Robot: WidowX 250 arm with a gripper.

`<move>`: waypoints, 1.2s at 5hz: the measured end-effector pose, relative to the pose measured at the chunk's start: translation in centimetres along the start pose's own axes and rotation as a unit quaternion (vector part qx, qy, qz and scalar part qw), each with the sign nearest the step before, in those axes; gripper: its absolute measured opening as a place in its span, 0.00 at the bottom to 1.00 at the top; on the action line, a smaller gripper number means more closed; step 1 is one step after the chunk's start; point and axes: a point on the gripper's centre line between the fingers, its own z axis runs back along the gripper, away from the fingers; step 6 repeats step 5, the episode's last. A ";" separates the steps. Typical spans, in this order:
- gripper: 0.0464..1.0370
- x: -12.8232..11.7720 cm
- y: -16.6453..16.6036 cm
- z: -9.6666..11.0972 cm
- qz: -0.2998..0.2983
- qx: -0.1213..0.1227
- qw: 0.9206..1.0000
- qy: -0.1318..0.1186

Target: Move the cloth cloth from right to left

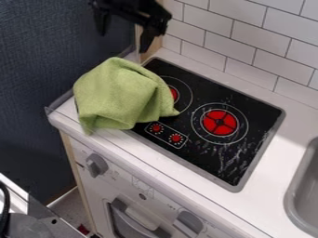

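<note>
In the camera view, the gripper (pixel 126 30) is being held open-fingered. A fall would be risked by leftward dragging, the cloth (pixel 124 95) being draped to the counter (pixel 282 153)'s left edge.

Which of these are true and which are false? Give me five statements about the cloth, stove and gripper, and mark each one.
1. The green cloth partly covers one burner. True.
2. The jaws are clamped on the cloth. False: the gripper has them apart, clear of it.
3. The cloth lies in the sink. False: it drapes over the stovetop.
4. The other burner is uncovered. True.
5. The wall tiles are red. False: the tiles are white.
</note>
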 end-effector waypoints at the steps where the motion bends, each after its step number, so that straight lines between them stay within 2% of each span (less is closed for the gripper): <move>1: 0.96 0.2 -0.5 2.3 0.007 -0.024 1.000 -0.004; 2: 0.96 0.1 -1.6 3.2 0.006 -0.051 0.998 0.020; 3: 0.96 -0.8 -5.6 2.9 -0.001 -0.104 0.991 0.079; 4: 0.96 -1.9 -9.6 3.9 -0.020 -0.133 0.987 0.087; 5: 0.96 -4.1 -14.1 4.8 -0.063 -0.169 0.980 0.087; 6: 0.96 -4.1 -14.1 4.8 -0.063 -0.169 0.980 0.087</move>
